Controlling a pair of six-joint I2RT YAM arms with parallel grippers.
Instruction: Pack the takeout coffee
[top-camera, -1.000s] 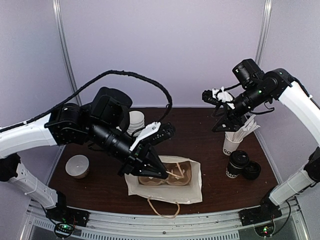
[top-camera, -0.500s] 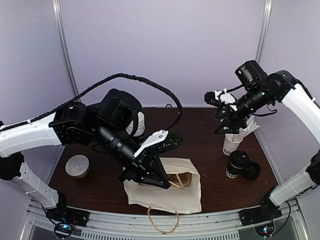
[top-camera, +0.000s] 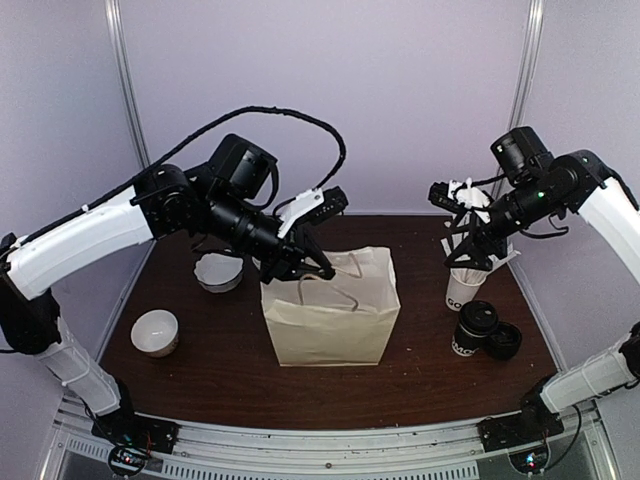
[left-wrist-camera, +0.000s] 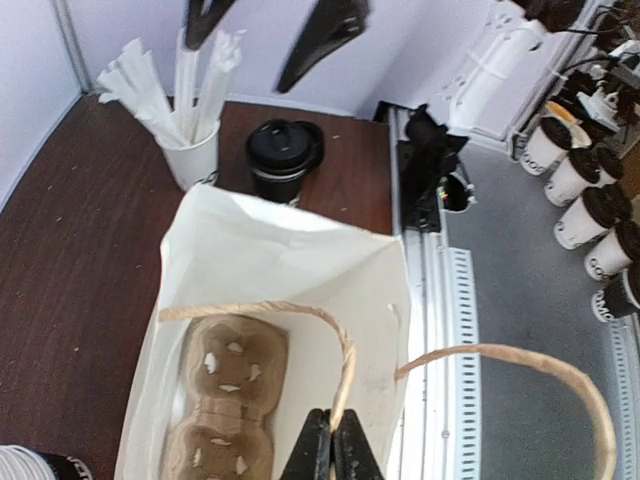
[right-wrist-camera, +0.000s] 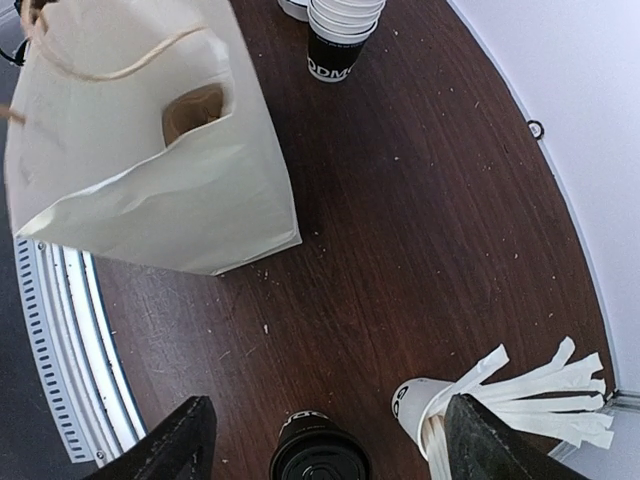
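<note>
The takeout coffee (top-camera: 474, 328) (left-wrist-camera: 285, 155) (right-wrist-camera: 320, 462), a black lidded cup, stands at the table's right. A white paper bag (top-camera: 330, 315) (left-wrist-camera: 290, 260) (right-wrist-camera: 150, 190) stands upright mid-table, a brown cup carrier (left-wrist-camera: 225, 390) (right-wrist-camera: 192, 112) inside at the bottom. My left gripper (top-camera: 318, 268) (left-wrist-camera: 331, 452) is above the bag's top edge, shut on one twine handle (left-wrist-camera: 345, 370). The other handle (left-wrist-camera: 520, 365) arcs free. My right gripper (top-camera: 467, 250) (right-wrist-camera: 332, 435) hangs open high above the coffee, holding nothing.
A white lettered cup of paper-wrapped sticks (top-camera: 465, 285) (left-wrist-camera: 190, 160) (right-wrist-camera: 425, 405) stands just behind the coffee. A loose black lid (top-camera: 503, 342) lies to its right. A stack of unlidded cups (top-camera: 218, 272) (right-wrist-camera: 340, 35) and a single low cup (top-camera: 155, 332) stand at the left.
My left gripper has moved toward the far side with the handle, pulling the bag from flat to upright. My right gripper has opened wider and drifted slightly right.
</note>
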